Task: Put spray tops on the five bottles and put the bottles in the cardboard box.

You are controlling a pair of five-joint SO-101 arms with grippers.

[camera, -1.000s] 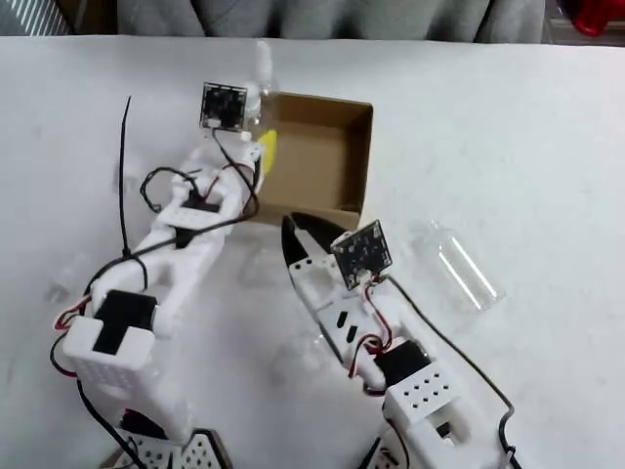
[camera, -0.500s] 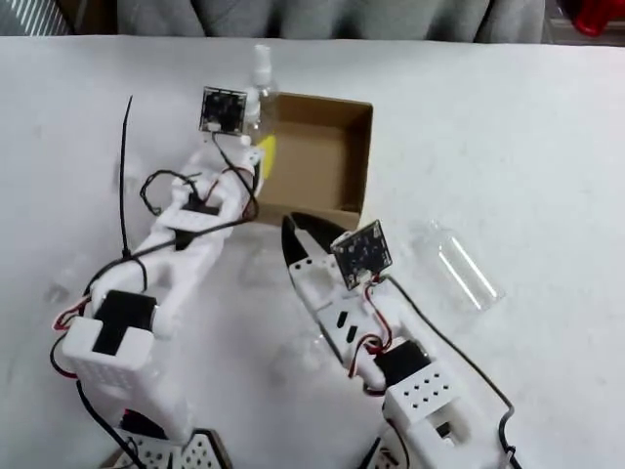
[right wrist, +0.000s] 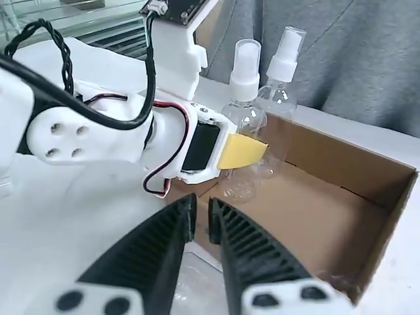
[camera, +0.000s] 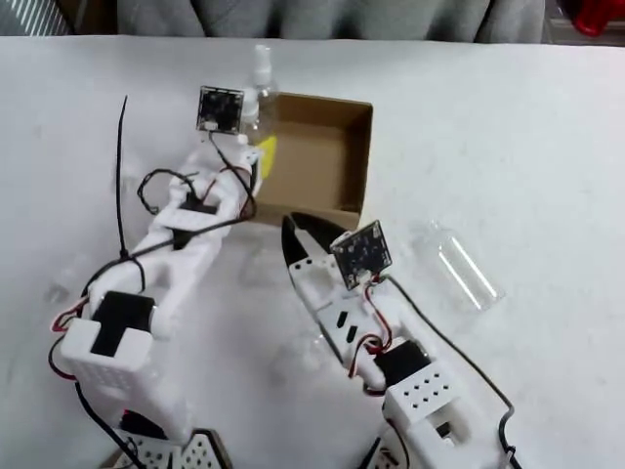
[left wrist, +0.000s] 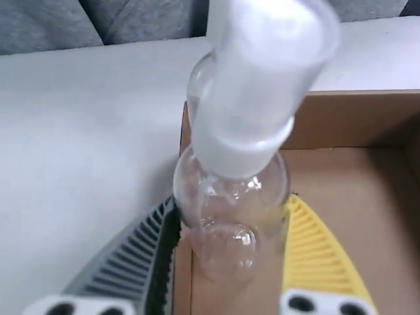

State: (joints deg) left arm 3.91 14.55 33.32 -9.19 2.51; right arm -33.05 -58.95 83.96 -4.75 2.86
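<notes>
Over the desk (camera: 508, 117), my left arm reached to the cardboard box (camera: 322, 166). My left claw (left wrist: 230, 216) gripped a spray-topped bottle (left wrist: 230, 190) by its body. My right claw (right wrist: 200, 203) hung before the box, barely parted, empty. Another bottle (camera: 459, 264) lay apart.

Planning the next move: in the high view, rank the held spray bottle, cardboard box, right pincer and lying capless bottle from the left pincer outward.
1. Clear plastic spray-topped bottle: in the left pincer grip.
2. Brown cardboard box: right beside it.
3. Black right pincer: at the box's near wall.
4. Clear capless plastic bottle: lying at far right.
</notes>
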